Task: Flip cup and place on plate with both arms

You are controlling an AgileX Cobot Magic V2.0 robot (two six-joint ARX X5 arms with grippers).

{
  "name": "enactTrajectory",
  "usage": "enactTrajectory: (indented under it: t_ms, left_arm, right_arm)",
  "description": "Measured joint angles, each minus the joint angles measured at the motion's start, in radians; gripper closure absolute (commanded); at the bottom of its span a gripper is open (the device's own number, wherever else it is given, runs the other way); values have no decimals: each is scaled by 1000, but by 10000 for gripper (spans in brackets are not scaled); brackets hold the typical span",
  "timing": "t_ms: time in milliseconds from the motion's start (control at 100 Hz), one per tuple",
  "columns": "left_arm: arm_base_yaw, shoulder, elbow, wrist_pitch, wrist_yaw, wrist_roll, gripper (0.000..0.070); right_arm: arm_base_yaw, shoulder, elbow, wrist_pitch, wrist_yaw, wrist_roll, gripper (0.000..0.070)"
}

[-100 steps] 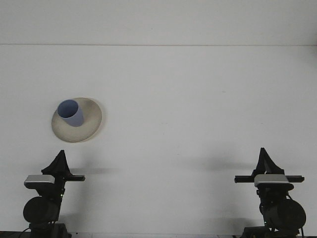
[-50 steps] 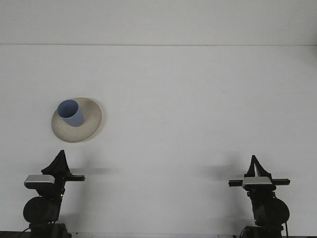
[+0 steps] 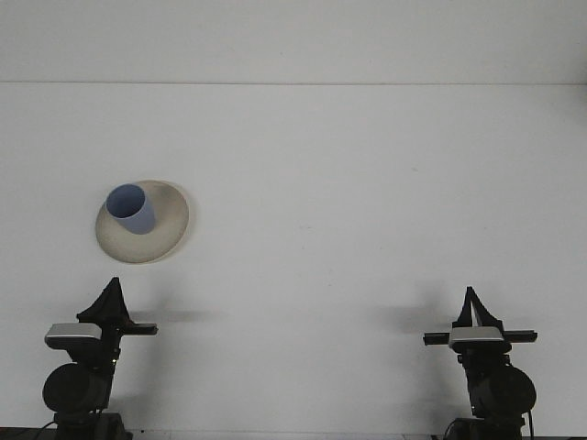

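A blue cup stands upright, mouth up, on the left part of a beige plate at the left of the white table. My left gripper rests at the bottom left, below the plate and well apart from it. My right gripper rests at the bottom right, far from the cup. Neither gripper holds anything.
The white table stretches back to a seam with the white wall at the top. Both arm bases stand at the near edge, left and right.
The right arm shifted a little to the left and lower between the earliest frame and half a second ago, then stayed still. Cup, plate and left arm have not moved.
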Motion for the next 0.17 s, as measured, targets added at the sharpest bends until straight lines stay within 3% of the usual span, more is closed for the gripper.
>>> enactTrajectory:
  t_ms: [170]
  left_arm:
    - [0,0,0,0,0,0,688]
  right_arm:
    - [0,0,0,0,0,0,700]
